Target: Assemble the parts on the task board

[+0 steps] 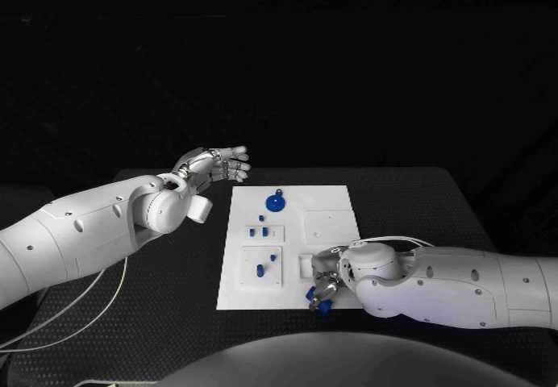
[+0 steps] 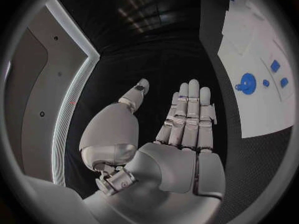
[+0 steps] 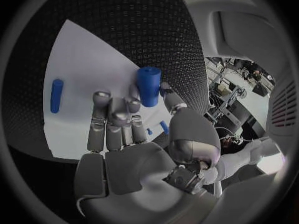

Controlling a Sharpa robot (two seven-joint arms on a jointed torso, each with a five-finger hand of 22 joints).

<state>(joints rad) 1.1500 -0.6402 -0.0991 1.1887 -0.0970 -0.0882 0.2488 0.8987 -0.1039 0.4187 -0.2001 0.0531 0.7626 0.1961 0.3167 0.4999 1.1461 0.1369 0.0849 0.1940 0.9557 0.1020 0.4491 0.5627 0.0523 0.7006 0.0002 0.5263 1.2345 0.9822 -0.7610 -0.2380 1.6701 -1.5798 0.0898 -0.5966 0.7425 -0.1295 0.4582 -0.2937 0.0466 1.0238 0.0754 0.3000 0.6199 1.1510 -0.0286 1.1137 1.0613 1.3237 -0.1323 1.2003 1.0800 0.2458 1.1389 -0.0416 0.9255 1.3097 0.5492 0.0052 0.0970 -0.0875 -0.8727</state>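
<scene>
The white task board (image 1: 326,201) lies in the middle of the black table. On it sit a round blue part (image 1: 274,201) near its far edge and several small blue parts, such as two on the near left plate. My right hand (image 1: 329,278) is over the board's near right corner and pinches a blue cylinder (image 3: 149,86) between thumb and fingers (image 3: 112,115). A blue peg (image 3: 57,95) lies flat on the board (image 3: 93,64) beyond that hand. My left hand (image 1: 215,165) hovers beyond the board's far left corner, fingers (image 2: 190,114) straight and empty.
The round blue part (image 2: 247,83) and small blue parts (image 2: 274,65) show on the board (image 2: 249,40) beside my left hand (image 2: 181,134). Black table (image 1: 407,210) surrounds the board. A white cable (image 1: 70,318) hangs under the left arm.
</scene>
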